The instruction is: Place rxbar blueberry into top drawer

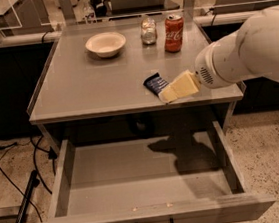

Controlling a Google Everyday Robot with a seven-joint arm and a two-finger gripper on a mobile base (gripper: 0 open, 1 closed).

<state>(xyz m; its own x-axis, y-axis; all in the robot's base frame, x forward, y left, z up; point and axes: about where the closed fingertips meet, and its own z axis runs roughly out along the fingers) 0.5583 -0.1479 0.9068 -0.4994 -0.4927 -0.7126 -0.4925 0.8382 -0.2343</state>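
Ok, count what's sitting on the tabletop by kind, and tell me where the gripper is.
bowl: 1
glass jar: 1
cola can: 1
rxbar blueberry: 1
Total: 4
The gripper is at the bar's right end, near the front edge of the tabletop, above the open top drawer.

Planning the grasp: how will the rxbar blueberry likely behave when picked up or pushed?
The rxbar blueberry lies flat on the table, so it probably slides rather than rolls. Thin and wrapped, it looks light, maybe slippery. The gripper sits at its near end; a push there may pivot it.
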